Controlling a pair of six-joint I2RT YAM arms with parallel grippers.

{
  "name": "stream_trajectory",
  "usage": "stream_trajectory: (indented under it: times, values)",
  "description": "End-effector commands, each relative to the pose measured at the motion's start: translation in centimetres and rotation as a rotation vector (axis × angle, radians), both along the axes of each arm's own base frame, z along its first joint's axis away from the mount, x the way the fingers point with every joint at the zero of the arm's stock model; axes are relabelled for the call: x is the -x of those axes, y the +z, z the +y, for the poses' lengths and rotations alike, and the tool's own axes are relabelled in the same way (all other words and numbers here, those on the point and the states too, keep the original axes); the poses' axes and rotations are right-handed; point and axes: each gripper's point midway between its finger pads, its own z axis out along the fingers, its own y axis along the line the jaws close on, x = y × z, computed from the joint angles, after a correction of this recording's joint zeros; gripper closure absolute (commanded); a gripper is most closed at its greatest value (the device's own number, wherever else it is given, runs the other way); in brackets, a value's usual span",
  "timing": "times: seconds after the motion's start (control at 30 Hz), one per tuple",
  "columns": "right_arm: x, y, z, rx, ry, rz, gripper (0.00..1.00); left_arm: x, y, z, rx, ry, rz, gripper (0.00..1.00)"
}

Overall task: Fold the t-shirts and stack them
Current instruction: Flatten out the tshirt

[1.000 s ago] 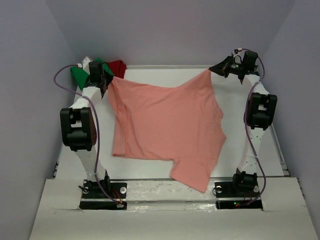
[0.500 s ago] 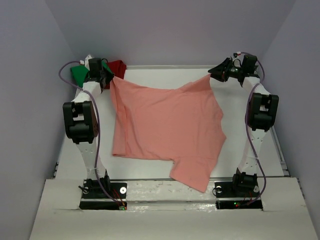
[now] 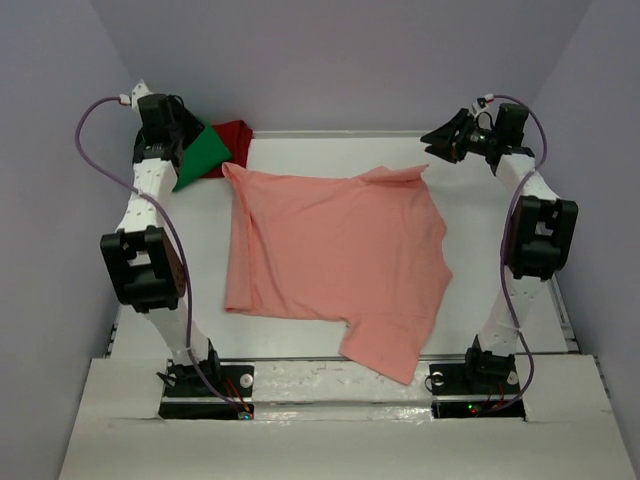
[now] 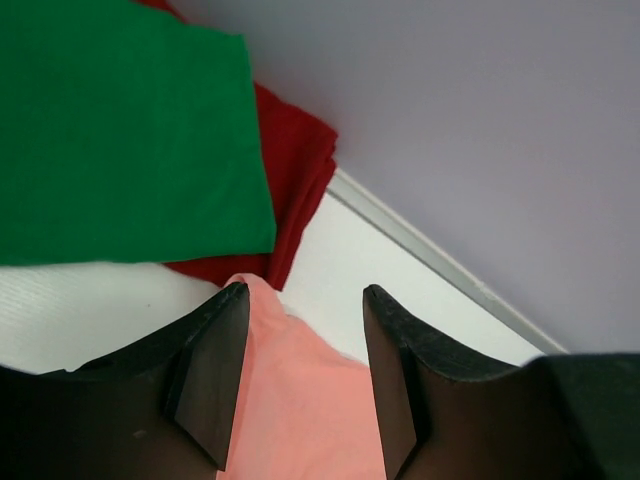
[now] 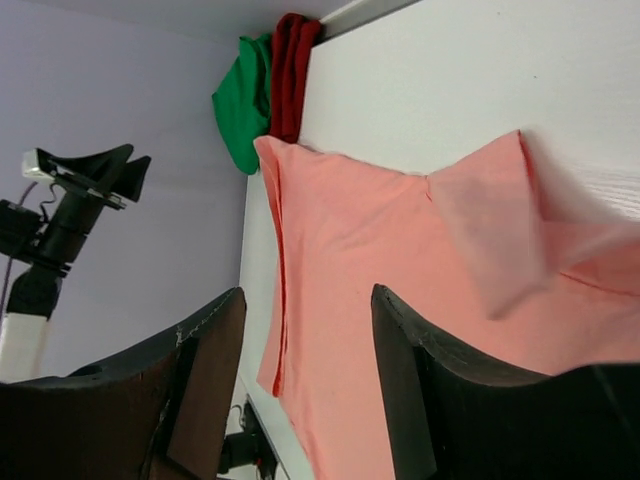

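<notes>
My left gripper (image 3: 178,138) hangs above the far left corner of the table (image 3: 300,150). Its fingers are spread, with nothing between them; through the gap I look down on a corner of the salmon-pink t-shirt (image 3: 335,260), not gripped. My right gripper (image 3: 447,135) hangs over the far right corner, also parted and empty, with the pink cloth lying below it, clear of the pads.

The salmon-pink t-shirt lies spread across the middle of the table, far edge roughly straight from left to right. I take it that it lies open like this so a fold can start from a flat sheet. It is not quite tidy: at the far right corner a small flap is doubled over on itself, and on the near right a lobe of cloth trails toward the near edge.

The bright green t-shirt (image 3: 203,153) and the dark red t-shirt (image 3: 235,135) sit folded in the far left corner, the green lapping over the red. There they are out of the folding space, I judge. The pink shirt's far left corner lies just beside the red one, perhaps touching; I cannot tell.

With both hands raised, the cloth lies free.
</notes>
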Motion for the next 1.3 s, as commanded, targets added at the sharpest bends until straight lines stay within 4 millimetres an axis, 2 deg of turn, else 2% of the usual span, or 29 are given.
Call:
stream_trajectory:
  times: [0.0,0.1,0.13,0.17,0.2,0.23,0.27,0.3,0.37,0.43,0.5,0.53,0.57,0.6,0.63,0.67,0.7,0.73,0.8,0.83,0.87,0.97,1.03,1.07,1.17,1.2,1.27]
  values:
    - [1.6,4.5,0.0,0.067,0.007,-0.158,0.42,2.6,10.6,-2.3,-0.05,-0.124,-0.211,0.42]
    - [1.9,3.6,0.6,0.06,0.025,-0.14,0.42,4.7,10.2,-6.3,0.051,-0.276,-0.184,0.44]
    - [1.8,3.3,0.6,0.06,0.022,-0.134,0.42,5.7,8.6,-8.2,0.079,-0.327,-0.141,0.45]
    - [1.7,3.0,0.5,0.059,0.023,-0.129,0.42,6.5,7.8,-8.9,0.085,-0.333,-0.113,0.45]
    - [1.5,2.6,0.5,0.056,0.022,-0.121,0.42,7.4,7.0,-9.4,0.089,-0.329,-0.078,0.45]
    - [1.5,2.5,1.1,0.054,0.034,-0.119,0.43,9.2,6.4,-9.9,0.095,-0.324,-0.032,0.45]
    - [1.5,2.5,1.1,0.054,0.032,-0.117,0.43,10.2,4.2,-9.7,0.089,-0.289,0.032,0.45]
    - [1.4,2.8,1.1,0.051,0.03,-0.119,0.43,12.0,2.4,-11.0,0.088,-0.295,0.113,0.45]
    - [1.3,2.6,1.5,0.051,0.034,-0.11,0.43,14.5,0.0,-11.4,0.092,-0.282,0.202,0.45]
    - [1.5,2.6,2.0,0.048,0.041,-0.1,0.43,18.1,-3.4,-12.3,0.098,-0.288,0.353,0.46]
    - [1.6,2.5,2.0,0.046,0.039,-0.09,0.44,20.3,-5.0,-12.9,0.086,-0.299,0.428,0.47]
    - [2.0,2.2,2.6,0.04,0.053,-0.078,0.45,22.4,-6.0,-13.2,0.066,-0.304,0.492,0.47]
    - [2.1,2.0,2.7,0.037,0.055,-0.067,0.46,23.3,-6.3,-13.3,0.055,-0.306,0.514,0.48]
    - [2.5,1.8,3.7,0.038,0.076,-0.059,0.48,24.9,-6.5,-13.3,0.042,-0.307,0.554,0.47]
    - [2.6,1.4,3.7,0.039,0.074,-0.046,0.52,25.8,-6.8,-13.4,0.023,-0.307,0.581,0.47]
    - [3.0,0.7,4.6,0.037,0.095,-0.024,0.75,26.5,-7.1,-13.3,0.012,-0.306,0.603,0.47]
    - [3.6,-0.2,5.2,0.041,0.113,0.014,0.92,27.7,-7.6,-13.1,-0.004,-0.307,0.656,0.48]
    - [4.3,-1.0,6.7,0.048,0.144,0.046,1.0,28.3,-7.8,-13.2,-0.028,-0.309,0.678,0.48]
    - [6.1,-3.1,8.4,0.081,0.186,0.122,1.0,29.6,-8.5,-13.3,-0.047,-0.329,0.736,0.48]
    - [7.2,-4.0,10.4,0.107,0.211,0.147,1.0,30.1,-8.7,-13.4,-0.053,-0.338,0.754,0.49]
    - [8.3,-4.8,11.4,0.117,0.232,0.176,1.0,30.4,-8.8,-13.6,-0.083,-0.341,0.764,0.49]
    - [13.1,-7.9,15.4,0.132,0.328,0.303,1.0,31.6,-9.4,-13.8,-0.151,-0.354,0.82,0.5]
    - [15.1,-8.4,17.3,0.126,0.383,0.337,1.0,31.9,-9.9,-13.7,-0.192,-0.358,0.85,0.5]
    - [16.7,-8.7,19.0,0.128,0.431,0.358,1.0,32.0,-10.0,-13.7,-0.206,-0.361,0.862,0.5]
    - [19.6,-10.1,21.2,0.146,0.522,0.441,1.0,32.3,-10.6,-13.7,-0.273,-0.377,0.91,0.5]
    - [21.1,-10.5,22.3,0.173,0.571,0.456,1.0,32.5,-10.9,-13.9,-0.295,-0.386,0.928,0.5]
    - [21.6,-10.3,23.2,0.202,0.585,0.444,1.0,32.4,-10.7,-13.8,-0.323,-0.377,0.926,0.5]
